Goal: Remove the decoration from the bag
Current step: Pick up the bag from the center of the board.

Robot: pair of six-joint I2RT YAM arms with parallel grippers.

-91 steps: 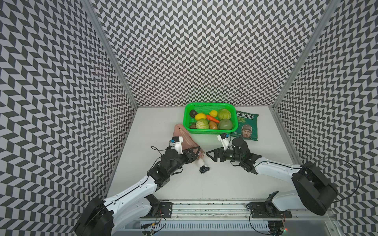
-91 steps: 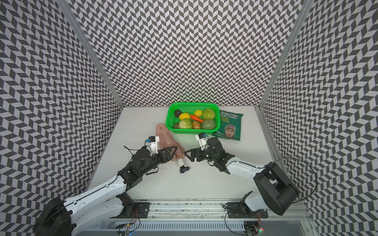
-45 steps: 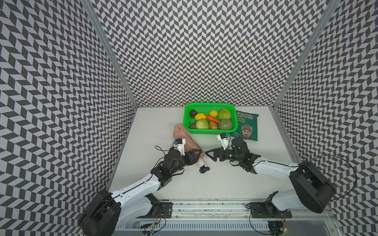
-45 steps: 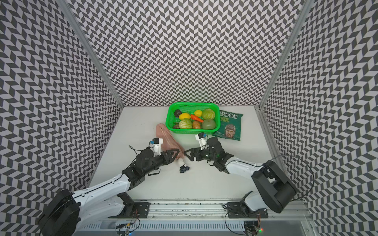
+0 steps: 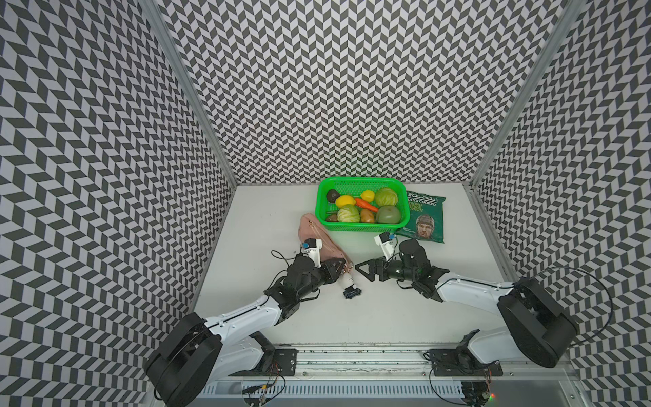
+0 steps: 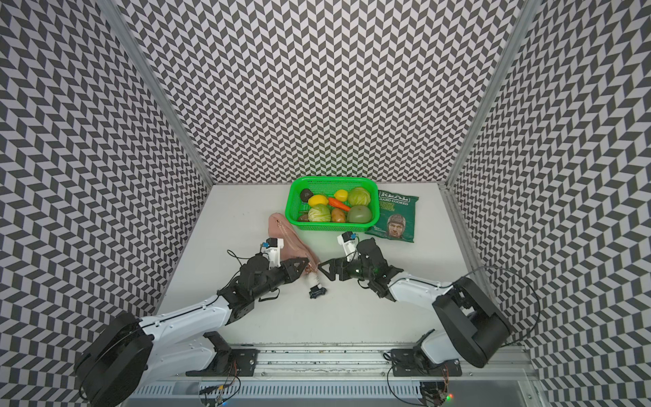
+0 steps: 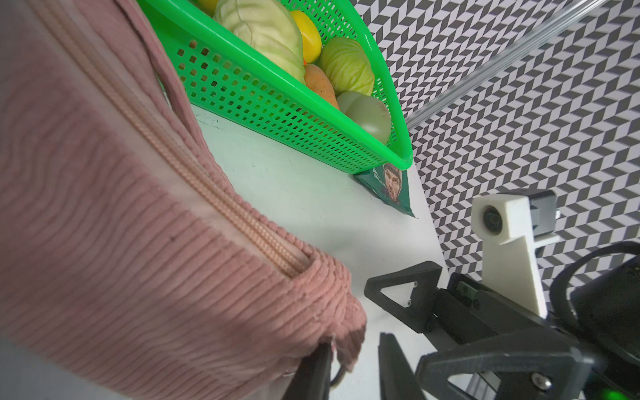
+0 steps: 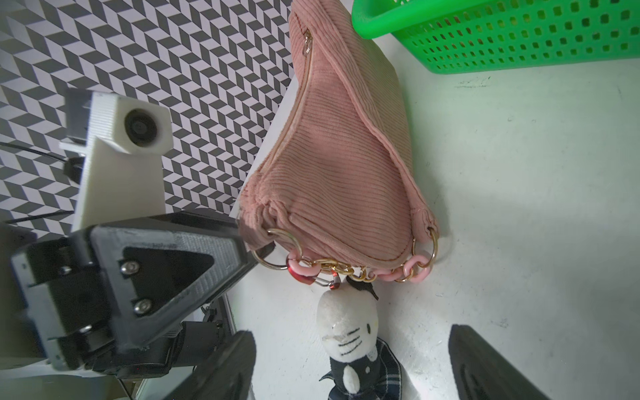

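The pink corduroy bag [image 5: 317, 236] [image 6: 285, 232] lies on the table in front of the basket. The decoration [image 5: 348, 283] [image 6: 314, 283], a white plush figure with a dark plaid body, lies at the bag's near end. Its red clasp [image 8: 311, 277] hooks onto the bag's pink-and-gold chain [image 8: 381, 272]. My left gripper [image 7: 355, 341] [image 5: 340, 269] has narrow jaws around the bag's [image 7: 138, 242] corner tab. One finger touches the tab and a sliver of table shows beside the other. My right gripper [image 8: 351, 330] [image 5: 363, 271] is open, its fingers above and to the right of the decoration's [image 8: 346, 325] head without touching it.
A green basket [image 5: 363, 181] of toy fruit and vegetables stands just behind the bag. A dark green crisp packet [image 5: 424, 220] lies to its right. Patterned walls close in the table on three sides. The two grippers face each other a short way apart.
My left gripper's jaws have narrowed around the bag's near corner, and that arm has come down a little. The right gripper has stayed open, almost where it was.
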